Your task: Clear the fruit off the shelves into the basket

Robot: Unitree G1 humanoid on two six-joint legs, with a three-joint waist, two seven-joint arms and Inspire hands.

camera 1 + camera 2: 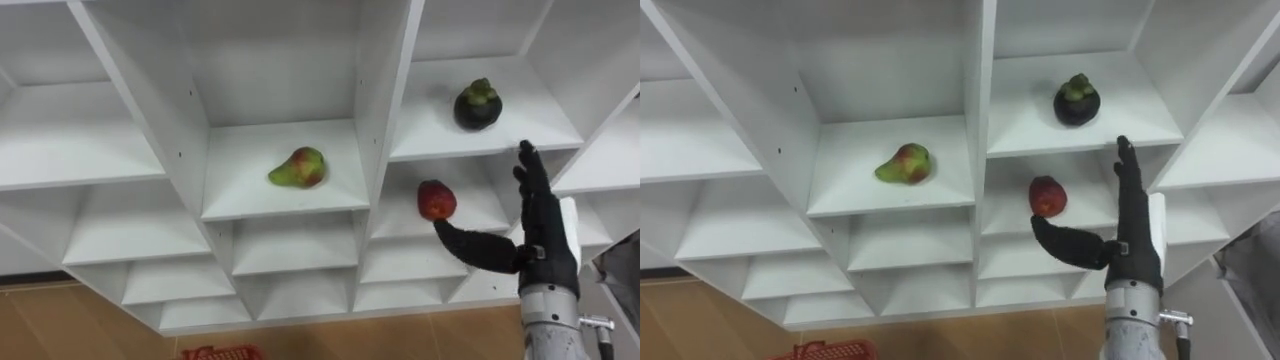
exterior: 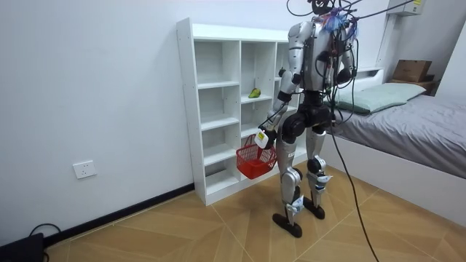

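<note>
- Your right hand (image 1: 545,235) has its fingers released and straight, thumb tip just under the red fruit (image 1: 436,200) in the closet (image 1: 380,100).
- Your left hand (image 2: 265,138) grasps the red basket (image 2: 252,161).

Home bedroom, prob.: white cubby closet (image 2: 233,109) vs. plain wall (image 2: 109,87), grey-covered bed (image 2: 415,138) w/ pale green pillow (image 2: 382,94) just to the closet's right in the room view, wall socket (image 2: 84,169) low to its left, wood parquet floor (image 2: 182,233) in front.
</note>
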